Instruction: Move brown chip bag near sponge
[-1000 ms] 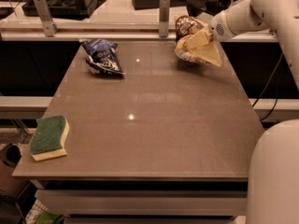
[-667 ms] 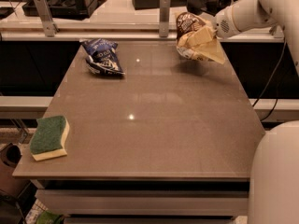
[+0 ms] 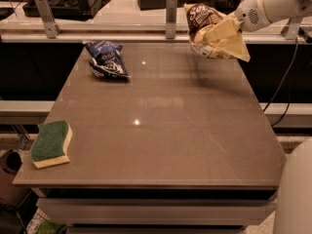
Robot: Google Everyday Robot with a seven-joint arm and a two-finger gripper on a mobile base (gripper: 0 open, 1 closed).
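Observation:
The brown chip bag [image 3: 213,31], dark brown on top with white lettering and pale yellow below, hangs in the air above the table's far right corner. My gripper [image 3: 237,21] is shut on its right side and holds it clear of the tabletop. The sponge [image 3: 51,144], green on top with a pale yellow base, lies at the table's near left corner, far from the bag.
A blue-and-white chip bag [image 3: 107,59] lies at the far left of the grey table [image 3: 161,126]. A rail with metal posts [image 3: 170,9] runs along the far edge. My white arm [image 3: 278,4] reaches in from the upper right; a cable [image 3: 287,82] hangs at right.
The gripper has raised the brown chip bag further above the table's far right corner; the bag now hangs higher. The sponge and blue bag have not moved.

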